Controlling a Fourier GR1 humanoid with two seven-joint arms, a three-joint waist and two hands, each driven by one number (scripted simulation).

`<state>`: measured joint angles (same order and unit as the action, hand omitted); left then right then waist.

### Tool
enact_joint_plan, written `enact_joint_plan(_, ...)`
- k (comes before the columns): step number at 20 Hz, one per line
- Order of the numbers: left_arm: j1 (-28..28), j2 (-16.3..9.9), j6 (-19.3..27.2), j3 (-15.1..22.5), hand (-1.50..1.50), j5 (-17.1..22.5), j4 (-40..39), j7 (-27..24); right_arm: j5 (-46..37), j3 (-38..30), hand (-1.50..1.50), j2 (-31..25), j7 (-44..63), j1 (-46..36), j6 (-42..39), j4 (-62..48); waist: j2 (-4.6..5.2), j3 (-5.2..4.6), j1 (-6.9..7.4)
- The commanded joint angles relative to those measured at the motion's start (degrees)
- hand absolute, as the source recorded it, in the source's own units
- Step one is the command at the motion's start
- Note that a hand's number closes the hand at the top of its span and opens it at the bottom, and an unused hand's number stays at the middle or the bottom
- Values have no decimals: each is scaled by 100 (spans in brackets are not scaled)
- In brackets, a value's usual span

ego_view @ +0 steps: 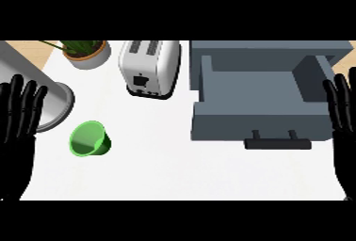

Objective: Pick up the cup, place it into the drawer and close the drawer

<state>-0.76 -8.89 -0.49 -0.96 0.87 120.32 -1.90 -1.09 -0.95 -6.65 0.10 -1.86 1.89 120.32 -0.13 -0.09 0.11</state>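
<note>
Both hands, left and right, rest open; green cup lies beside open drawer.

Both the left robot hand and right robot hand are edge-cropped.

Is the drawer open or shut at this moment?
Open. The drawer is pulled out, its bare inside showing behind the handle; nothing lies in it.

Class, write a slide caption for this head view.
Green plastic cup lies left of open grey drawer; both black hands rest open.
</note>
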Motion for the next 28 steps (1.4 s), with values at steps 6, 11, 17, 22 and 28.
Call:
enact_joint_plan(6, 153, -826, -1922, -790, -150, 2068, -726, -633, 337, 212, -150, 41, 235, 27, -312, 59, 16, 0, -15)
enact_joint_plan(11, 123, -509, -1905, -617, -150, 2922, -1036, 213, 731, 450, -150, 190, 835, -49, -405, 64, 11, 6, -16)
enact_joint_plan(17, 366, -543, -2089, -865, -150, 3083, -1303, 379, 1159, -150, -150, -40, 841, -314, -672, -57, 10, 9, -14)
enact_joint_plan(22, 306, -379, -2351, -905, -150, 2788, -1667, -26, 516, 447, -150, 297, 814, 121, -421, 254, 8, 8, -19)
enact_joint_plan(28, 505, -273, -1996, -850, -150, 2614, -1611, 363, 1027, -101, -150, 91, 510, 48, -846, -116, 10, 9, -18)
